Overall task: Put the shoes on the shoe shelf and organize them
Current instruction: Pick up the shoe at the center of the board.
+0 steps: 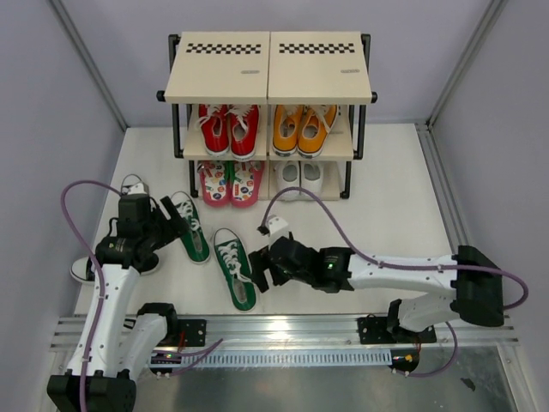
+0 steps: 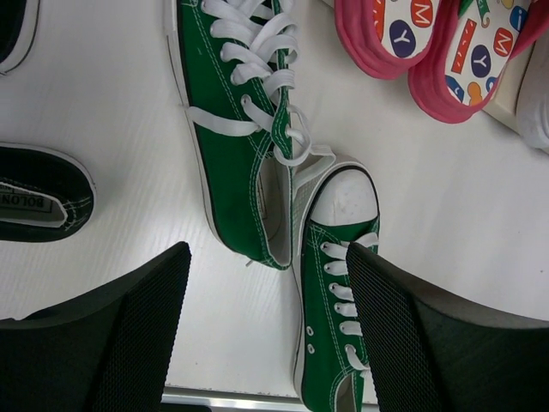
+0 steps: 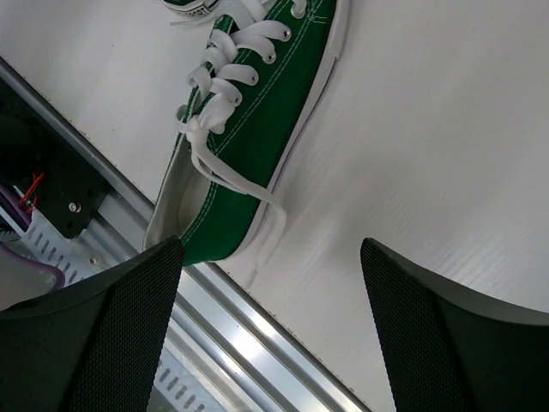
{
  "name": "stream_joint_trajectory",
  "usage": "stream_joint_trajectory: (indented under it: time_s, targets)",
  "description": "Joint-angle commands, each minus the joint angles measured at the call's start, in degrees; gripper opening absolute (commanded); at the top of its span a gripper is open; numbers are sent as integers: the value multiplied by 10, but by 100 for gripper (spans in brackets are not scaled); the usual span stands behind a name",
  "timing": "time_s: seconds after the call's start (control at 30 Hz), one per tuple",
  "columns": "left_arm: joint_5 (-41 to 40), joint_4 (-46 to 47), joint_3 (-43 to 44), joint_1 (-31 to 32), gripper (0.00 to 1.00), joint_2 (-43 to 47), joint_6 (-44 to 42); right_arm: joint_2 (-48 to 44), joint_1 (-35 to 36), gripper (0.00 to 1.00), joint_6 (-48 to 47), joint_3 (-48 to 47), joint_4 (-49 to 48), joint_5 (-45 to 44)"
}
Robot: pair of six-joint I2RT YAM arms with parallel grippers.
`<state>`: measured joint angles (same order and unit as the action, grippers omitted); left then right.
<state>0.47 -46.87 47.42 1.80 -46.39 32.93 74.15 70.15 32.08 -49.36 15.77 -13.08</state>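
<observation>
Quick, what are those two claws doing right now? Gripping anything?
Left gripper: jaws open, holding nothing.
Right gripper: jaws open, holding nothing.

White table (image 1: 395,215): shoe shelf (image 1: 268,81) at back, green sneakers (image 1: 235,270) centre-left, black sneakers (image 2: 39,202) left.

A green sneaker (image 3: 257,112) with white laces and a white sole lies on the white desk (image 3: 429,129), running from the top centre of the frame down to the lower left. Its heel end sits just beside a ribbed metal rail (image 3: 232,343), and one lace loop trails over its side onto the desk. The gripper (image 3: 270,257) fills the bottom corners with its two black textured fingers (image 3: 111,335) spread wide and nothing between them but bare desk and rail. At the far left edge a black bracket (image 3: 43,172) carries a red wire (image 3: 30,184) above a purple cable (image 3: 26,275).
</observation>
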Motion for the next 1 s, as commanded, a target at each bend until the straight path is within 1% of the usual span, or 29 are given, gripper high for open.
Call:
stream_joint_trajectory:
  time_s: [0.0, 0.07, 0.1, 0.2, 0.23, 0.3, 0.33, 0.43, 0.47, 0.5, 0.67, 0.7, 0.73, 0.83, 0.97]
  targets:
    - [-25, 21, 9, 1, 77, 2, -15, 77, 41, 87, 41, -60, -51, -91]
    - [-31, 20, 3, 1, 78, 0, -16, 120, 60, 84, 47, -104, -40, -107]
    - [-35, 18, 0, 1, 78, -2, -10, 156, 65, 84, 54, -116, -31, -121]
    - [-27, 18, 0, 1, 79, -2, -12, 193, 75, 83, 69, -144, -33, -136]
    - [-29, 19, 4, 1, 79, 1, -14, 207, 75, 79, 71, -149, -36, -142]
    - [-30, 21, -2, 2, 79, 7, -15, 216, 75, 76, 76, -149, -42, -150]
    - [-27, 24, -5, 1, 79, 13, -15, 222, 75, 73, 75, -150, -42, -157]
    - [-21, 33, -10, 1, 79, 18, -18, 227, 76, 69, 76, -159, -28, -157]
    - [-16, 35, -11, 1, 79, 19, -19, 228, 75, 65, 76, -159, -25, -154]
    - [-11, 36, -12, 1, 79, 19, -20, 227, 75, 64, 76, -159, -21, -154]
    - [-8, 40, -14, 1, 79, 17, -23, 217, 75, 63, 74, -148, -9, -143]
    - [9, 42, -14, 1, 79, 17, -23, 221, 76, 60, 70, -147, -9, -138]
    - [12, 42, -15, 2, 79, 17, -24, 223, 76, 60, 69, -147, -7, -134]
    - [14, 42, -15, 1, 79, 18, -25, 234, 79, 60, 62, -152, -2, -124]
    - [14, 42, -15, 2, 79, 24, -24, 247, 80, 60, 55, -158, 13, -134]
